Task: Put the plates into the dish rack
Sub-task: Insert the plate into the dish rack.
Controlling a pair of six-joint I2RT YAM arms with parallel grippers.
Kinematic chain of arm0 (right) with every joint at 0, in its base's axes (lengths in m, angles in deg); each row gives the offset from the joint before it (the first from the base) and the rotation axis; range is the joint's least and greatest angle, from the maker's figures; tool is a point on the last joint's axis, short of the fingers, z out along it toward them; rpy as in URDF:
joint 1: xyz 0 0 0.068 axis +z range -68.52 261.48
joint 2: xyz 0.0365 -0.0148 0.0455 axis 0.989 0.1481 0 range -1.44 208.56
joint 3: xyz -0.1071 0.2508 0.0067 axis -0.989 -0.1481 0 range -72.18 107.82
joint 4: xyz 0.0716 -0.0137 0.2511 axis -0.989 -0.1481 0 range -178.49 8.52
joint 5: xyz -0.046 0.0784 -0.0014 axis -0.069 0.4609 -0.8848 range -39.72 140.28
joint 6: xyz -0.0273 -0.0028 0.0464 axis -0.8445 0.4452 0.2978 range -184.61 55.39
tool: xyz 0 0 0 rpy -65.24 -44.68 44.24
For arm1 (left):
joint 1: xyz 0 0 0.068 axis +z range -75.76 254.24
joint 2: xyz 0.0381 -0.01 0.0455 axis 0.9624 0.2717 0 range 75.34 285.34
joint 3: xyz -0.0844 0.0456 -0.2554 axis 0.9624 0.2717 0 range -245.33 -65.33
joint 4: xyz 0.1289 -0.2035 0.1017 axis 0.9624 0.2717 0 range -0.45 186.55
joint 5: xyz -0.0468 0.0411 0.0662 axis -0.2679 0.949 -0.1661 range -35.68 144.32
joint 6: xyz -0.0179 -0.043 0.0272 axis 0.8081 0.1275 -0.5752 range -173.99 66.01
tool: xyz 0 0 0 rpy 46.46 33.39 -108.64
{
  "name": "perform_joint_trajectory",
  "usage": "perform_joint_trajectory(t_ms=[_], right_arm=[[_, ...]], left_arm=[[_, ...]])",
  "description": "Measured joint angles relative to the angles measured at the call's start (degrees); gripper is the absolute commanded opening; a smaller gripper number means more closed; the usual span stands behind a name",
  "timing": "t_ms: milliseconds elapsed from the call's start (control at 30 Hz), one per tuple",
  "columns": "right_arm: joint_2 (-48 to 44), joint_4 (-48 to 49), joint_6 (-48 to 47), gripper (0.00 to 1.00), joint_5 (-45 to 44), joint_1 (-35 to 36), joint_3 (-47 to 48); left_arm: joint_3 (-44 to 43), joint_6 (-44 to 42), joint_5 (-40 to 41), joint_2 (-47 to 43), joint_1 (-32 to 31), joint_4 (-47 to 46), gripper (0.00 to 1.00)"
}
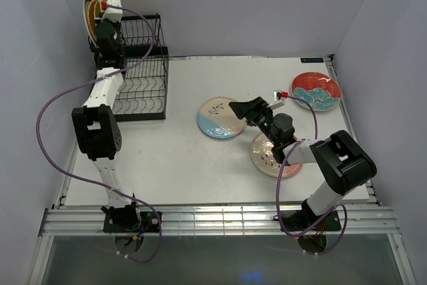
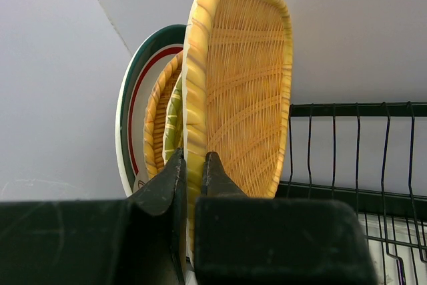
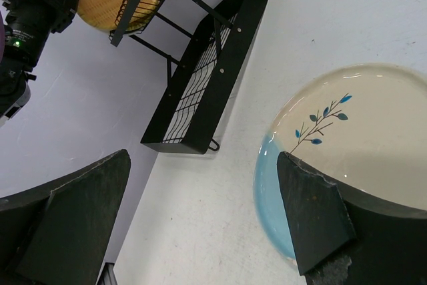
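Square woven plate (image 2: 240, 98), three others (image 2: 127, 125) upright, seemingly in rack (image 1: 163, 81), three plates (image 1: 220, 117) flat

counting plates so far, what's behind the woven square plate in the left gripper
Behind the rounded-square woven plate stand a second woven plate and a green-rimmed white plate. The left gripper hides their lower parts.

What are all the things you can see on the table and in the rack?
dish rack: one, black wire, table's far left
woven plates: three, orange-yellow, upright at the rack's left end
striped plate: one, white with green rim, upright behind them
cream-blue plate: one, flat mid-table
cream-pink plate: one, flat under the right arm
floral plate: one, red-teal, flat far right
table: one, white
left claw: shut on the nearest woven plate
right claw: open, over the cream-blue plate
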Motion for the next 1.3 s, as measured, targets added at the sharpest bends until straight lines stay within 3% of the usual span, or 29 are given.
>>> perform_joint_trajectory(t_ms=[1300], right_arm=[[-0.07,-0.02,-0.02,0.96,-0.07,-0.04,0.00]], left_arm=[[0.04,0.55,-0.79,0.00,0.07,0.44,0.25]])
